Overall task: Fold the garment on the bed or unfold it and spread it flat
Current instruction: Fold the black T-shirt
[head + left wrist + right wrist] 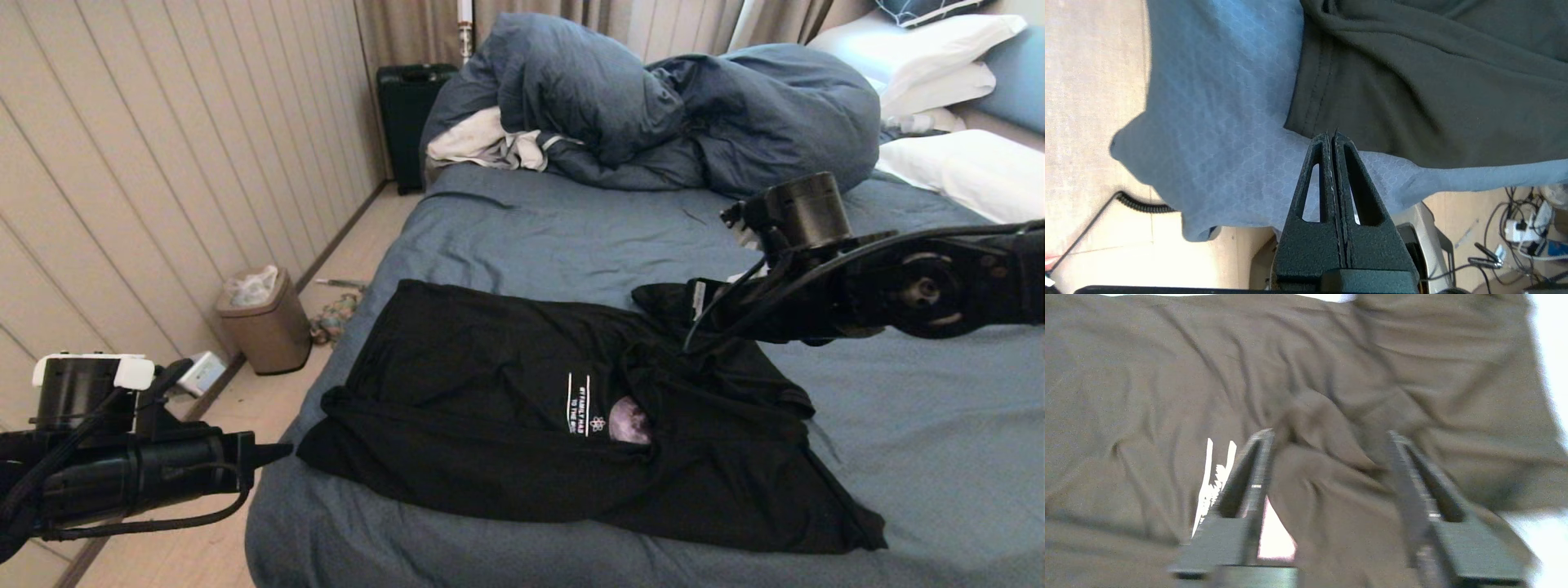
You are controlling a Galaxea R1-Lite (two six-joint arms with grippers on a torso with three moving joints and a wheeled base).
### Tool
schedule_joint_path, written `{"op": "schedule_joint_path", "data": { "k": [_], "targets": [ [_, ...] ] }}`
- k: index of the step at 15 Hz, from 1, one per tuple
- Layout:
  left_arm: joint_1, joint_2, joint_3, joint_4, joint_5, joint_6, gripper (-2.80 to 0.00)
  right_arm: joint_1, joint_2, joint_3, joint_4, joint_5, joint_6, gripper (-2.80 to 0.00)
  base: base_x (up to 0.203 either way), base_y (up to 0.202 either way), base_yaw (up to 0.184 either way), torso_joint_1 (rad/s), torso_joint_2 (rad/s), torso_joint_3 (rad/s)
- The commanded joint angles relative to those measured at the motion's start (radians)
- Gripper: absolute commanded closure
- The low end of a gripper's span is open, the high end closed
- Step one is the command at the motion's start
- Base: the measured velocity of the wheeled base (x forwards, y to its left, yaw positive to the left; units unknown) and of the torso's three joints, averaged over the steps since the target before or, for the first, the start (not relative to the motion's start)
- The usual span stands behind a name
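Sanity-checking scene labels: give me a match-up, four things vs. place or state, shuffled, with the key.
Things:
1. T-shirt
2. duvet
3. left gripper
4. right gripper

States:
A. heaped at the far end of the bed
B. shut, holding nothing, off the bed's near left edge
C. lying on the sheet, partly folded over its print
D. open, over the black fabric

Pairs: 1-C, 2-A, 3-B, 4-D
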Motion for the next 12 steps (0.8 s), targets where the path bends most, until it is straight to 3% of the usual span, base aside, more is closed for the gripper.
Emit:
{"op": "schedule_joint_path", "data": {
  "k": [1,3,5,7,9,12],
  "targets": [
    [0.001,-0.022,-0.010,-0.004,-0.002,-0.002,0.00,-0.046,-0.108,0.053,0.004,0.016,-0.003,0.00,0.000,0.000,0.000,0.000,0.00,0.000],
    [-0.031,-0.024,-0.091,0.012,0.005,-0.025,0.00,-0.180,-0.175,0.143,0.006,0.119,-0.036,0.00,0.000,0.000,0.000,0.000,0.00,0.000],
    [-0.133,-0.023,-0.176,0.102,0.062,-0.020,0.00,-0.326,-0.217,0.247,0.004,0.257,-0.064,0.00,0.000,0.000,0.000,0.000,0.00,0.000],
    [-0.144,0.011,-0.223,0.156,0.084,-0.001,0.00,-0.425,-0.238,0.361,-0.001,0.393,-0.082,0.00,0.000,0.000,0.000,0.000,0.00,0.000],
    [-0.107,0.060,-0.239,0.157,0.029,-0.018,0.00,-0.471,-0.268,0.407,0.002,0.417,-0.090,0.00,0.000,0.000,0.000,0.000,0.00,0.000],
    [-0.021,0.104,-0.251,0.156,-0.001,-0.017,0.00,-0.583,-0.315,0.400,0.056,0.418,-0.089,0.00,0.000,0.000,0.000,0.000,0.00,0.000]
  ]
}}
